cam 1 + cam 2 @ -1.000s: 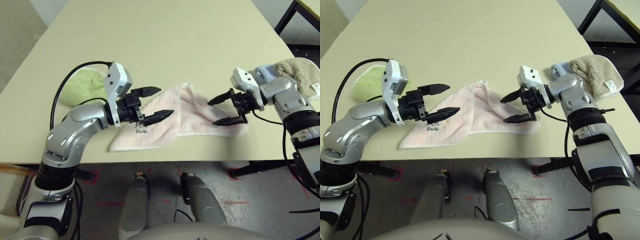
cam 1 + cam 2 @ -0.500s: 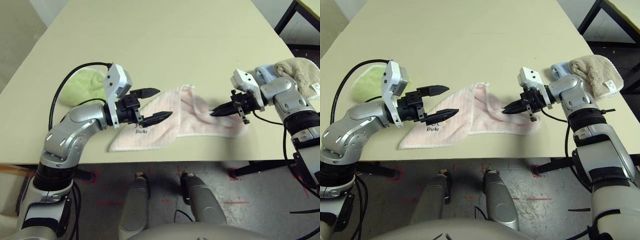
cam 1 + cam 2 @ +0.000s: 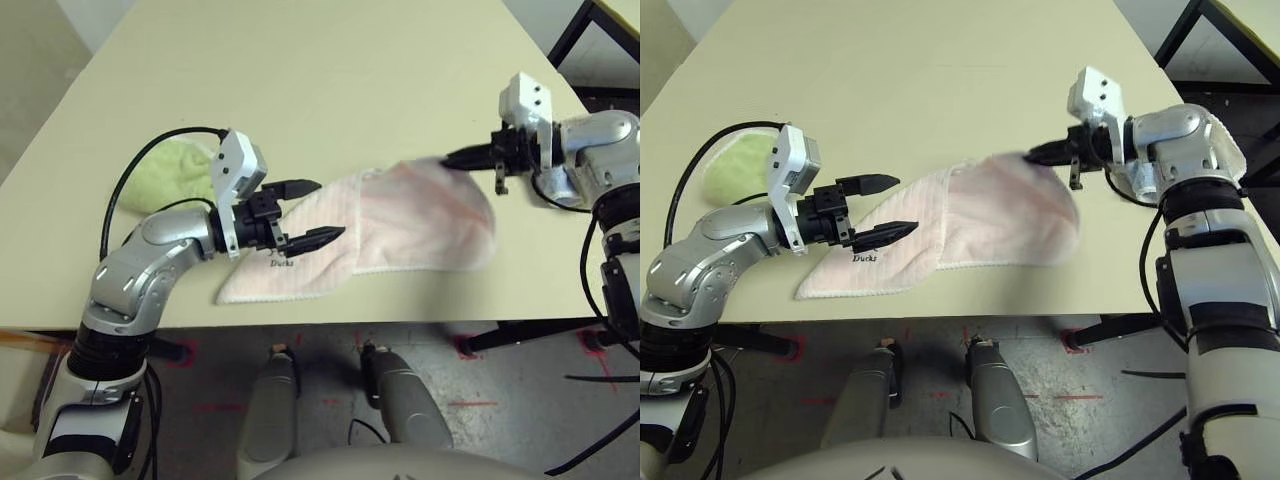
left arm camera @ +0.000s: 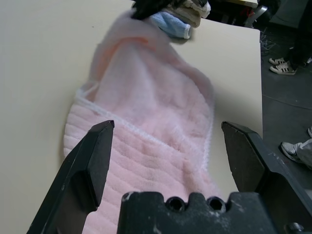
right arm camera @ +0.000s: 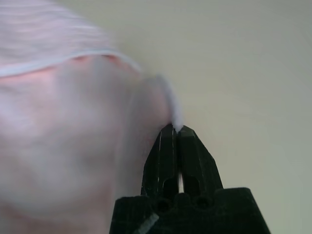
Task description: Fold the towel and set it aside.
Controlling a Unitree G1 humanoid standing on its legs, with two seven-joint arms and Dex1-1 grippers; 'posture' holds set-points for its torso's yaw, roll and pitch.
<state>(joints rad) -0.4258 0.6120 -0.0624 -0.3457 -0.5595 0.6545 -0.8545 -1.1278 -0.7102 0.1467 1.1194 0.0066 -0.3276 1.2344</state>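
The pale pink towel [image 3: 400, 220] lies near the table's front edge, its dark logo [image 3: 283, 262] facing up at its left end. My right gripper [image 3: 452, 158] is shut on the towel's edge [image 5: 171, 105] and holds that part lifted above the table, so the right half hangs stretched. My left gripper [image 3: 312, 210] stands open just over the towel's left end, both fingers above the cloth and not touching it.
A lime-green cloth [image 3: 168, 172] lies behind my left forearm at the table's left. A light blue cloth [image 4: 170, 24] and a beige one [image 4: 187, 12] sit at the right edge beside my right arm. The table [image 3: 320, 80] stretches far behind the towel.
My right gripper shut on the towel's right part, then rose and swung back to the right, pulling the cloth up with it. The left gripper stayed in place, open.
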